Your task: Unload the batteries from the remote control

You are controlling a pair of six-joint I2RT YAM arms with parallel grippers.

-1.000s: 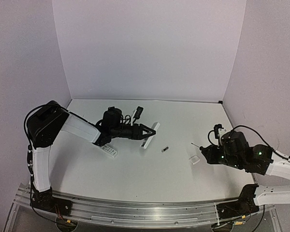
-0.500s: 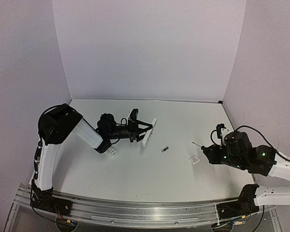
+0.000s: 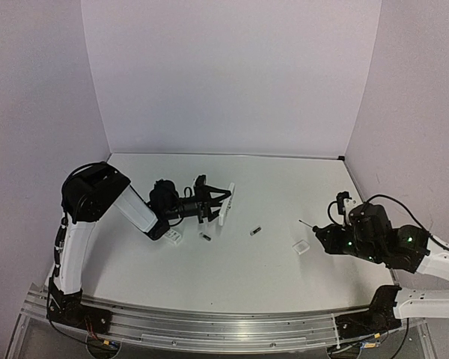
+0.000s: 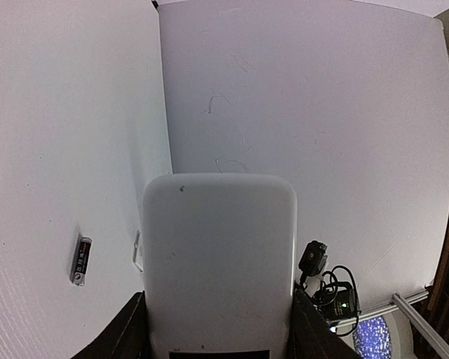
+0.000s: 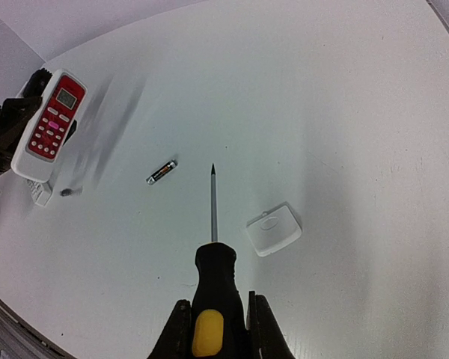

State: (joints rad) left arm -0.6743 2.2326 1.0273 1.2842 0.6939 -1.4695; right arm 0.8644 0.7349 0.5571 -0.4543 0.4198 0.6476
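Note:
My left gripper (image 3: pixel 214 204) is shut on the remote control (image 3: pixel 227 203), holding it on edge above the table. Its plain white back (image 4: pixel 218 262) fills the left wrist view, and its red face (image 5: pixel 51 123) shows in the right wrist view. One battery (image 3: pixel 256 231) lies on the table to the right of the remote (image 5: pixel 162 172) (image 4: pixel 80 261). A second small dark cell (image 3: pixel 206 237) lies just below the remote, blurred in the right wrist view (image 5: pixel 66 192). My right gripper (image 3: pixel 328 238) (image 5: pixel 213 329) is shut on a black-and-yellow screwdriver (image 5: pixel 213 258).
A small white square cover (image 3: pixel 302 247) (image 5: pixel 274 229) lies by the screwdriver's tip. A slimmer white remote (image 3: pixel 172 236) rests on the table under the left arm. Purple walls close the table at the back and sides.
The left gripper has drawn the remote control back to the left and turned it more on edge. A second dark cell now lies on the table below it. The right arm has barely moved.

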